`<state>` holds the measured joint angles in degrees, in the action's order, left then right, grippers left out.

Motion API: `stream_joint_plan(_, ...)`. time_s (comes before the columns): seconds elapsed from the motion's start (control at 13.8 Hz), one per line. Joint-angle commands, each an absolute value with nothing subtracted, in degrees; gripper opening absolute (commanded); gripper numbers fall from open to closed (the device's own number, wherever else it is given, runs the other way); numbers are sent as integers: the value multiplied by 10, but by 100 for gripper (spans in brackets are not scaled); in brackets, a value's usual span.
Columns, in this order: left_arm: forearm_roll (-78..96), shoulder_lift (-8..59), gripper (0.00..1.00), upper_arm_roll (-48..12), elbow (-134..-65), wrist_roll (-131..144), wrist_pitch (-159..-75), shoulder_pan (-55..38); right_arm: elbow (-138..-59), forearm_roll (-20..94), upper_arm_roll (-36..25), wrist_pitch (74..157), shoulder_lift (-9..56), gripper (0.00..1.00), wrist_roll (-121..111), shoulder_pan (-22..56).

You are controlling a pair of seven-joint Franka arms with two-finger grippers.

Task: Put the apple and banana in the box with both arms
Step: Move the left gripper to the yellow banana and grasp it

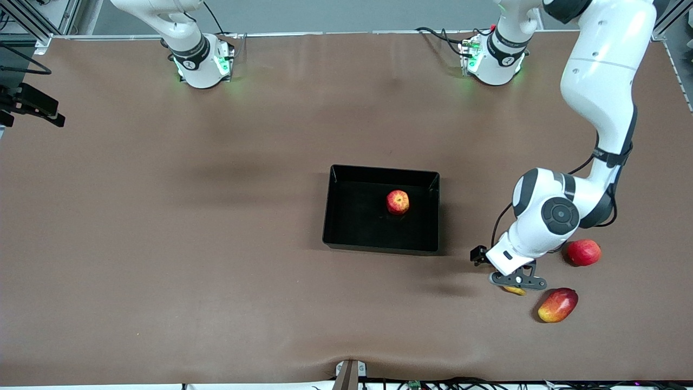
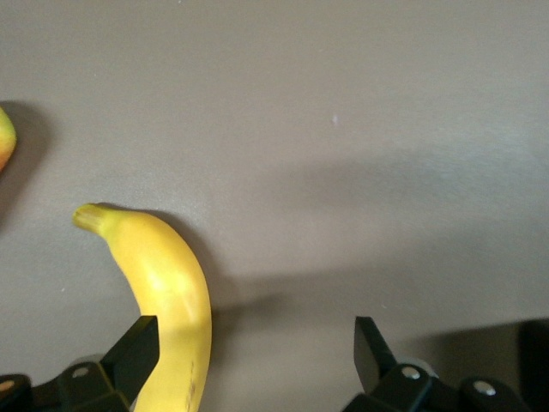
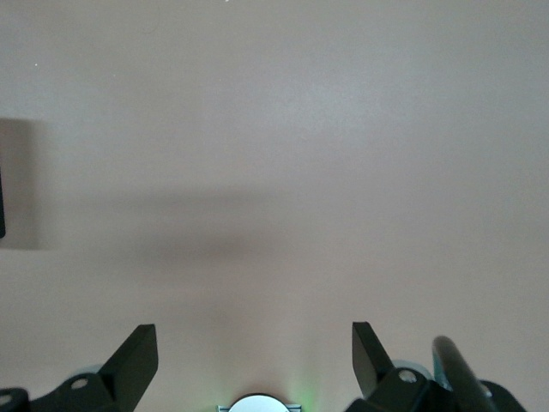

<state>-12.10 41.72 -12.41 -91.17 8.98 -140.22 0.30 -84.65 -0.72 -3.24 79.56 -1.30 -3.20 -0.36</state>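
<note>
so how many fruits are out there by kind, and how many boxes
apple: 1, in the box
banana: 1, on the table under the left gripper
plain red round fruit: 1
red-and-yellow oval fruit: 1
box: 1
total: 4 fruits and 1 box, 5 things

1. no words, brand names, numbers or signs can be read in any of the three views.
2. each arm's base collar carries a small round pale mark, with a dark shape in it too small to read for sure.
</note>
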Motion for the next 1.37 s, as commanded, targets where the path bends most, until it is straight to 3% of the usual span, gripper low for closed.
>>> stream_joint_plan(0.0, -135, 445, 100, -121, -896, 83, -1434, 20, -846, -10, -28, 792, -16, 100, -36, -17)
stream_joint_plan(0.36, -148, 453, 100, -100, -900, 95, -1433, 24, -846, -10, -28, 792, -15, 100, -38, -19)
stream_joint_plan(0.43, -148, 458, 88, -98, -900, 95, -1434, 23, -846, -10, -28, 793, -15, 100, -38, -19)
stream_joint_plan(0.51, -148, 465, 68, -98, -899, 94, -1437, 24, -846, -10, -28, 792, -15, 100, -38, -19)
stream_joint_plan(0.65, -148, 468, 46, -98, -900, 95, -1443, 23, -846, -10, -28, 793, -15, 100, -38, -18)
stream_joint_plan(0.79, -149, 461, 0, -98, -905, 94, -1441, 23, -846, -10, -28, 793, -15, 100, -39, -19)
stream_joint_plan(0.94, -149, 427, 0, -100, -919, 89, -1425, 24, -846, -10, -28, 793, -15, 100, -40, -19)
stream_joint_plan(1.3, -144, 340, 0, -136, -916, 115, -1290, -4, -846, -10, -28, 792, -13, 100, -40, -19)
